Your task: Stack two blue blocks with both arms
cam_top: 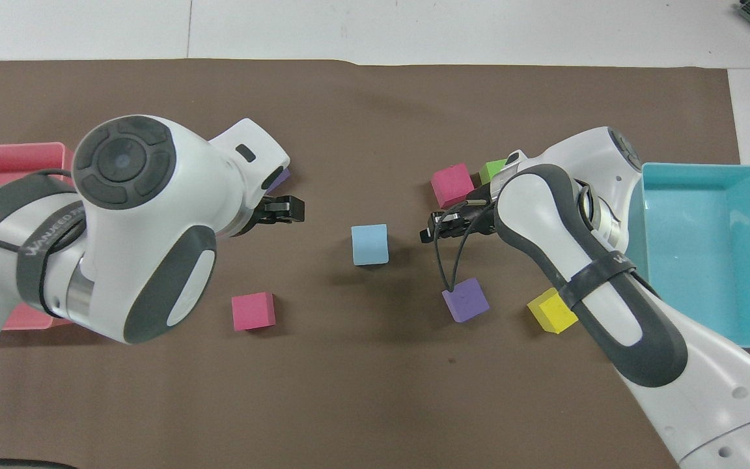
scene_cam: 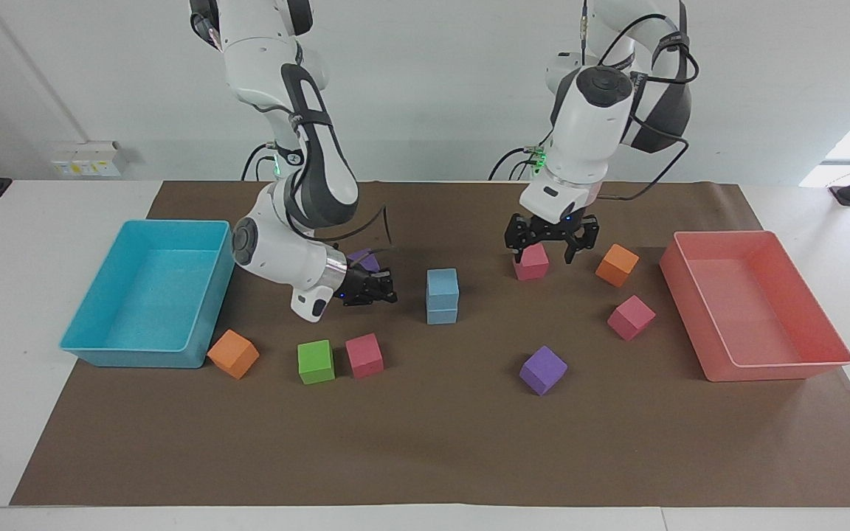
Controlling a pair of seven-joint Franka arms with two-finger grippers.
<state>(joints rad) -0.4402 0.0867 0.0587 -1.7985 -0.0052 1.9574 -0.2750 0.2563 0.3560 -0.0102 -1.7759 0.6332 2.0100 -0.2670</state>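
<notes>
The blue blocks (scene_cam: 443, 296) are looking matt and foam-like, the brown paper sheet (scene_cam: 425, 450) matt, the turquoise tray (scene_cam: 146, 354) glossy plastic.

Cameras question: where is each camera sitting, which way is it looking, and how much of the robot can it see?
Facing view: high across the table, looking at the robots; both arms show, cut off at the top, the open left gripper over a pink cube, the shut right gripper low beside the blue blocks.
Overhead view: high above the robots' own end, looking steeply down; the left arm comes in from the left edge, the right from the bottom right corner.
Shared: the stacked blue blocks, turquoise tray, pink tray.
</notes>
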